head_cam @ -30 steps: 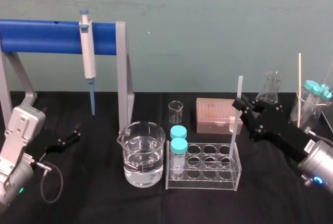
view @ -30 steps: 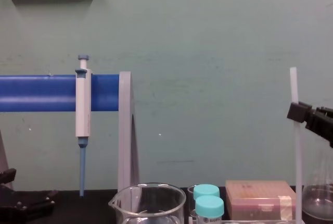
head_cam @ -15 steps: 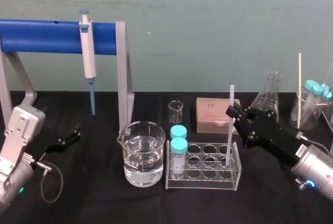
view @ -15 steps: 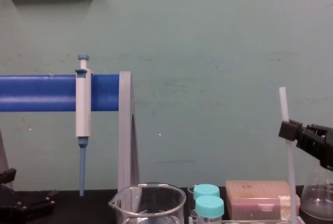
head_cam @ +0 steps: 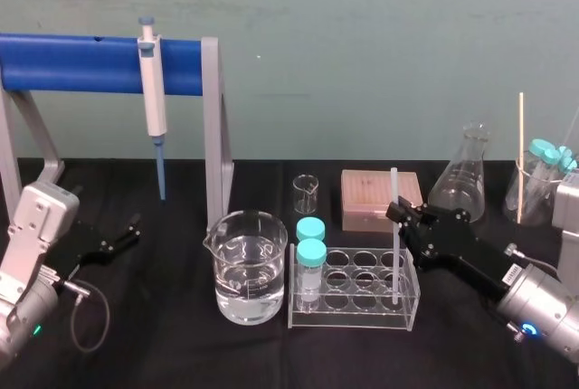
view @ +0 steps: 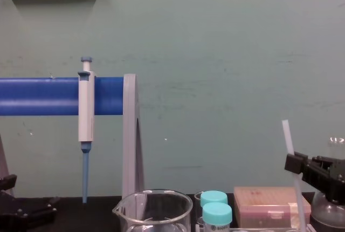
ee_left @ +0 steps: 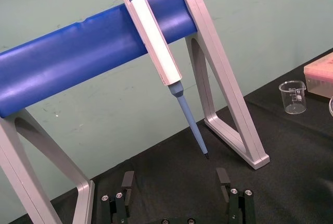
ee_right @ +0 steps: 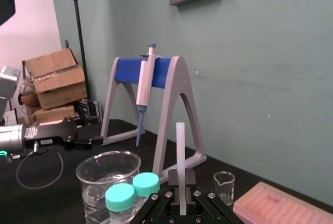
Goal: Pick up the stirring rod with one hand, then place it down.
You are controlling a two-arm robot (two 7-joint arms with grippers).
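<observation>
Right gripper (head_cam: 396, 213) clenched on the stirring rod (head_cam: 394, 185) — pick-up done, tip in the rack's (head_cam: 348, 321) three-o'clock well; release not yet done. Left gripper (ee_left: 175, 179) parked, spread.

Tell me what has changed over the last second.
The right gripper, shut on the stirring rod, has come down and shifted toward the robot's left, sinking the upright rod lower at the right end of the test tube rack. The left gripper stayed parked and open on the table; the pipette and beaker stayed where they were.
</observation>
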